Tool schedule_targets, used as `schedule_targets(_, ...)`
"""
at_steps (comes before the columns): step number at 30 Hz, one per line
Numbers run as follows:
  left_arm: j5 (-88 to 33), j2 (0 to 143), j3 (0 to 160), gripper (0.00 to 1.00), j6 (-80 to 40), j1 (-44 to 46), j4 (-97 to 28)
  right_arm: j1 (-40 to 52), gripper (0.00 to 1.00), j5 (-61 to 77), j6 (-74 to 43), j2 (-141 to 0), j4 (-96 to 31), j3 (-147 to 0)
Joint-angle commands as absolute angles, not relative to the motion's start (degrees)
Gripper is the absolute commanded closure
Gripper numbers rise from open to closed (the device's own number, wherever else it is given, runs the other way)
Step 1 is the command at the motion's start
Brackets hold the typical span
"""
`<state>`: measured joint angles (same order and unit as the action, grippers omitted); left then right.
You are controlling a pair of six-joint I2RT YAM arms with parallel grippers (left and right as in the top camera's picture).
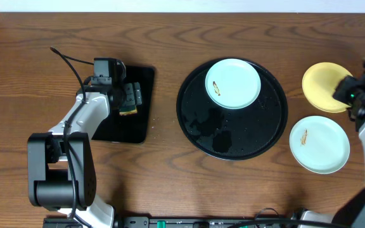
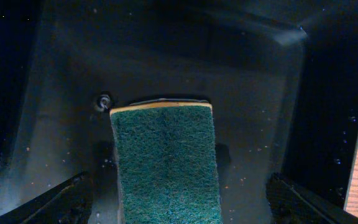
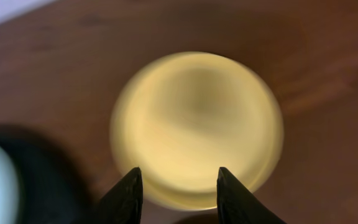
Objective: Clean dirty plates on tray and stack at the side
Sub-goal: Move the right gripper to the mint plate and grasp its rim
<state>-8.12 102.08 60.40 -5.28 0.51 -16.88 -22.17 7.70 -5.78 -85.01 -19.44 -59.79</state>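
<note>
Right fingers (image 3: 124, 199), bases cropped, over blurred yellow plate (image 3: 196, 118)

bare wood (image 1: 165, 107) gap between rectangular tray (image 1: 122, 130) and round tray (image 1: 233, 136); yellow plate (image 1: 319, 82), mint plate (image 1: 322, 149) crowd right side.

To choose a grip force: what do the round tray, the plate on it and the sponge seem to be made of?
Round tray: glossy black, probably plastic; its surface mirrors light in patches. Plate: smooth, mint-white, plastic or glazed ceramic; the pictures cannot settle which. Sponge: rough green scouring fibre over yellow foam, which shows at its far edge.
</note>
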Motion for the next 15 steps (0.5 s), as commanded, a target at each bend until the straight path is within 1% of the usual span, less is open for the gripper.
schedule_targets(1, -7.2, 102.5, 61.0, 0.11, -4.7, 0.3, -17.1, -14.3, 0.64, 12.4, -4.9, -82.7, -22.8, -60.2)
schedule_targets(5, -7.2, 102.5, 61.0, 0.11, -4.7, 0.3, -17.1, -5.2, 0.62, 12.8, 1.0, -85.1, -23.3, -60.2)
schedule_targets(7, -7.2, 102.5, 61.0, 0.11, -4.7, 0.3, -17.1, -0.4, 0.55, 9.6, 1.4, -89.1, -21.3, -60.2)
schedule_targets(11, -7.2, 102.5, 61.0, 0.11, -4.7, 0.3, -17.1, 3.0, 0.53, 8.0, 2.5, -96.0, -14.8, -60.2)
schedule_targets(15, -7.2, 102.5, 61.0, 0.11, -4.7, 0.3, -17.1, 4.3, 0.53, 7.9, 4.0, -103.4, -6.7, -60.2)
